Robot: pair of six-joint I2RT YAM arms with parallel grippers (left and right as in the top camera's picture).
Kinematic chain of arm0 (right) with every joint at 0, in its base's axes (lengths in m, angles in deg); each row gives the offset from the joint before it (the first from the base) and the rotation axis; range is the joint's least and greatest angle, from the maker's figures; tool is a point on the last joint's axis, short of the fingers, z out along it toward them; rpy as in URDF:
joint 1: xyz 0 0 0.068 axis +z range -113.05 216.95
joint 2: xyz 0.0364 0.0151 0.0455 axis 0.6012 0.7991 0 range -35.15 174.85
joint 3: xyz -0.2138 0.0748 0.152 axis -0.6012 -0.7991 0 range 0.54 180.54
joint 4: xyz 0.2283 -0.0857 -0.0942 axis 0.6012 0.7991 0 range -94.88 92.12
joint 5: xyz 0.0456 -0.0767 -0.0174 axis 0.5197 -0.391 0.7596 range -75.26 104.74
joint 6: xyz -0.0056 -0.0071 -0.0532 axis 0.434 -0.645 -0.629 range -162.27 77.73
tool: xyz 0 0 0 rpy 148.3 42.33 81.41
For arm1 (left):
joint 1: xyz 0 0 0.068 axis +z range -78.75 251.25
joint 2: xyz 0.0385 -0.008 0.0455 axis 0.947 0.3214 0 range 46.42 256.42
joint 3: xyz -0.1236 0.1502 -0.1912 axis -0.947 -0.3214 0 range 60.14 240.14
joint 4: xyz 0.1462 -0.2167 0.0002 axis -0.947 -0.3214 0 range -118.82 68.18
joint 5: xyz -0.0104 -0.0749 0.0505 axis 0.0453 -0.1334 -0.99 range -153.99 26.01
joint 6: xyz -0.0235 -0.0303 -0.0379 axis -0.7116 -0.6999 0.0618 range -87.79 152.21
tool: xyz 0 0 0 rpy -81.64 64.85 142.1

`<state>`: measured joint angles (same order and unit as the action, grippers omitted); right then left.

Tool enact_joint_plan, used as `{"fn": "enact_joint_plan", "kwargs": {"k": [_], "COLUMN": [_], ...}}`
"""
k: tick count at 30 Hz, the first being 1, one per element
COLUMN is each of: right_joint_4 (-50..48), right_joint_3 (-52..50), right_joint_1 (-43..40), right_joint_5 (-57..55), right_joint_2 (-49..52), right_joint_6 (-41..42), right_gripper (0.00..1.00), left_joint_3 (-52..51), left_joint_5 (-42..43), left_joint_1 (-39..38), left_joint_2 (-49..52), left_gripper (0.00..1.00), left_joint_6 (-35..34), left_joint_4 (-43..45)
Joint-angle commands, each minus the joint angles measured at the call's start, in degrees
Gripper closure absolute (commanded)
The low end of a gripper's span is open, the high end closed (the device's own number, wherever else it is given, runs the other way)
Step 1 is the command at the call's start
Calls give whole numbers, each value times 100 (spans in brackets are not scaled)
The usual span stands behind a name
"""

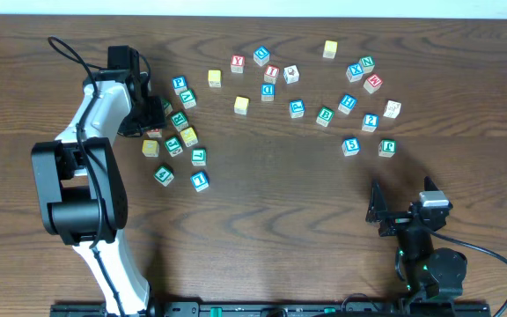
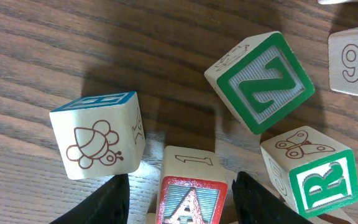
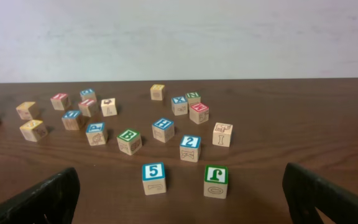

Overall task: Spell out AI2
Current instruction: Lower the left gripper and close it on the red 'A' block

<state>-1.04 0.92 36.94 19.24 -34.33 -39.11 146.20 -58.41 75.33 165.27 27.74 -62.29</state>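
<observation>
Broadly, on the wooden table, the right gripper gapes wide. The left gripper straddles the red "A" cube, seemingly not yet pinching it. The "2" cube sits to the right, and the "I" cube just beyond it.

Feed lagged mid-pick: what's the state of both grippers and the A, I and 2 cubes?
left gripper, open, jaws astride A cube, not clamped.
right gripper, open, empty.
A cube, standing on table, A up.
I cube, on table, untouched.
2 cube, on table, 2 up, untouched.
</observation>
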Motion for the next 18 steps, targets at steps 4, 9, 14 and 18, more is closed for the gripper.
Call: {"fn": "enact_joint_plan", "kwargs": {"k": [4, 9, 14, 18], "right_joint_4": [24, 22, 24, 24], "right_joint_3": [-7, -7, -7, -7], "right_joint_1": [-33, -33, -33, -33], "right_joint_5": [-2, -2, -2, -2], "right_joint_2": [-44, -44, -44, -44], "right_joint_6": [-66, -66, -66, -66], "right_gripper": [1, 1, 1, 1], "left_joint_3": [-127, -234, -249, -323], "left_joint_5": [-116, -116, -116, -114], "left_joint_1": [-37, -68, -68, -68], "left_joint_2": [107, 107, 107, 107], "left_gripper": [47, 47, 48, 48], "left_joint_6": [11, 11, -9, -11], "left_joint_4": [-7, 90, 96, 186]}}
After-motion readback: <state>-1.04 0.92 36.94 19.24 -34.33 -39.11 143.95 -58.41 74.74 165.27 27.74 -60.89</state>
